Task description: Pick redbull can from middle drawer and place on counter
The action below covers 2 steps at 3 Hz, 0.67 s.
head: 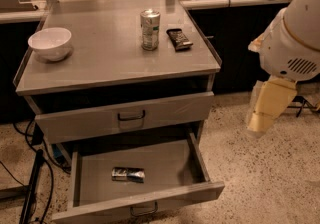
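Observation:
The redbull can lies on its side on the floor of the open middle drawer, left of centre. The counter is the grey cabinet top above it. My gripper hangs at the right of the view on the cream end of my white arm. It is beside the cabinet's right side, well above and to the right of the can, and holds nothing.
On the counter stand a white bowl at the left, a wider silver can with green marks and a dark flat packet. A taller drawer front with a black loop handle sits above the open drawer. Cables lie on the floor at the left.

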Tool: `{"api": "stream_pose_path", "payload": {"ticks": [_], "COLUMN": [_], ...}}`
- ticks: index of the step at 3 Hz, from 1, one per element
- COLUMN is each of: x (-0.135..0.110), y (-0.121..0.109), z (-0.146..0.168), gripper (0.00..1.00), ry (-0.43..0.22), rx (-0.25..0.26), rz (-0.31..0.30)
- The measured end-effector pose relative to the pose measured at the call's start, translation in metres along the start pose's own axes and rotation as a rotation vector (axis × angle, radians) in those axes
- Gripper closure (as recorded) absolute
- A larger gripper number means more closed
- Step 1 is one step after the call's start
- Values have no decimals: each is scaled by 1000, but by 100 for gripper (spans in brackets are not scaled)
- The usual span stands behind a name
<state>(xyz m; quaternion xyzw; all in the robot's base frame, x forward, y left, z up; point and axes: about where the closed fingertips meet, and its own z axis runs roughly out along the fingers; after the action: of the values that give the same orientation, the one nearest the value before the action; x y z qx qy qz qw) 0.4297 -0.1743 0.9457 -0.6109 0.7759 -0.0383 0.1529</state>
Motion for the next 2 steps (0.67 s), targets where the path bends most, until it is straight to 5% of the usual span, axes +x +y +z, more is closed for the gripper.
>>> {"api": "stream_pose_path", "payload": {"ticks": [2], "x": [-41], "y": [49], "z": [91], "gripper": [0], "ry": [28], "rx": [-51], "rz": [35]}}
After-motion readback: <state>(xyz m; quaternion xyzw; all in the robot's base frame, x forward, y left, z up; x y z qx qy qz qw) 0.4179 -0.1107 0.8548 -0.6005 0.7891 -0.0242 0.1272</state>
